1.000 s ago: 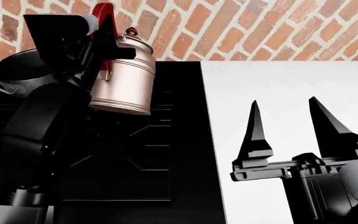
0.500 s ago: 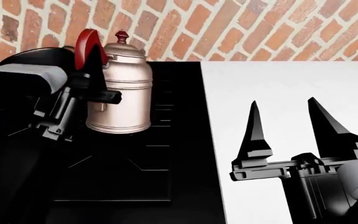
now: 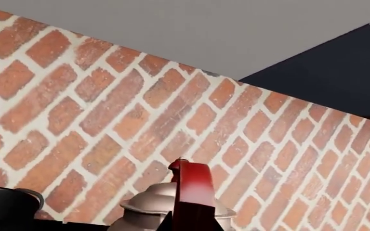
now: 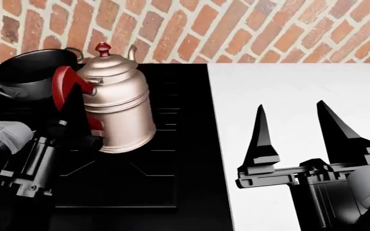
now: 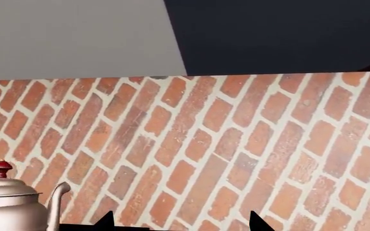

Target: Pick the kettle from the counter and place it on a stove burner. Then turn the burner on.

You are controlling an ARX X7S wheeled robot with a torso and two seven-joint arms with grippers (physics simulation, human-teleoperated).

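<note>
The kettle [image 4: 116,109] sits over the black stove burner [image 4: 148,159] grate, tipped a little so its base leans rightward, red handle [image 4: 69,89] turned toward the left arm. Nearest me, the right pincer [image 4: 297,130] hovers over the white counter [image 4: 300,96] with its two pointed fingers spread wide, holding nothing. The left pincer [image 4: 75,126] is at the kettle's handle, gripping it. Behind the kettle stands a dark grey pot [image 4: 27,72], then the brick wall [image 4: 236,29].
</note>
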